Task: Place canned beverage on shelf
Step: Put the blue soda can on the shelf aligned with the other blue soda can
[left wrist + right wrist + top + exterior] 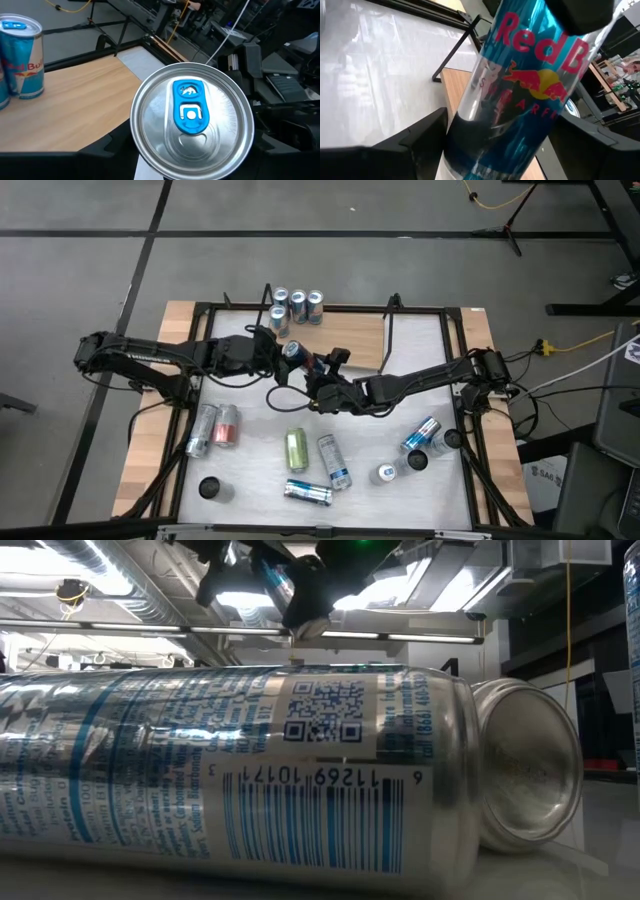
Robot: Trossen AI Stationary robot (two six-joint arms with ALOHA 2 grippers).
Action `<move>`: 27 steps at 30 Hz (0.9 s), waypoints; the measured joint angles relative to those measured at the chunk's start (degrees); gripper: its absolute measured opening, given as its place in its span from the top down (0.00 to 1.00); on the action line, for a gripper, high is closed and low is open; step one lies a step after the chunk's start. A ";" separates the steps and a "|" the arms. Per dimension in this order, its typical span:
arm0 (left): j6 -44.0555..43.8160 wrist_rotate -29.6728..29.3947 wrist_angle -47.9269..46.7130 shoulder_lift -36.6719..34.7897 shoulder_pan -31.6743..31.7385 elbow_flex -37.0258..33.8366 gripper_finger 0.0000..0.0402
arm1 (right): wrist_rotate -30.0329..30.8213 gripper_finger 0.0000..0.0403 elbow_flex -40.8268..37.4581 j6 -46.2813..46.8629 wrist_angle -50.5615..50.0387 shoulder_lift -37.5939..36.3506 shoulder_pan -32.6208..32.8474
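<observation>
A blue-and-silver Red Bull can (293, 352) hangs tilted above the table's middle, between my two grippers. My left gripper (284, 354) reaches in from the left and is shut on it. In the left wrist view the can's top with its blue tab (190, 107) faces the camera. My right gripper (314, 376) comes from the right and is open. Its fingers (417, 140) stand close on either side of the can's lower part (495, 135). The shelf, a light wooden board (350, 340) with black wire ends, lies at the far side with several cans (298, 305) standing on it. My left gripper pinches the can's wall near its top end (540, 22) between its two fingers; one dark finger (580, 15) lies across the can there. The fingers come almost level from the table's left. The can hangs tilted, lifted clear of table and shelf.
Several cans lie on the white mat nearer me: two at the left (215, 428), a green one (297, 448), silver ones (335, 462), a blue one (420, 435). A few stand upright (210, 488). One lying can (250, 780) fills the low view. Bare board (75, 110) lies beside the shelf's cans.
</observation>
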 joint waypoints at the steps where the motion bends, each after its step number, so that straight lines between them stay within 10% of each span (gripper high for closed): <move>1: 0.00 0.26 0.10 0.00 0.04 0.02 0.47 | -0.02 0.22 -0.04 -0.05 0.04 -0.23 0.00; 27: 0.30 1.44 -0.72 -0.11 -0.13 0.11 0.47 | -4.20 0.09 -0.13 2.99 4.74 -0.60 -0.13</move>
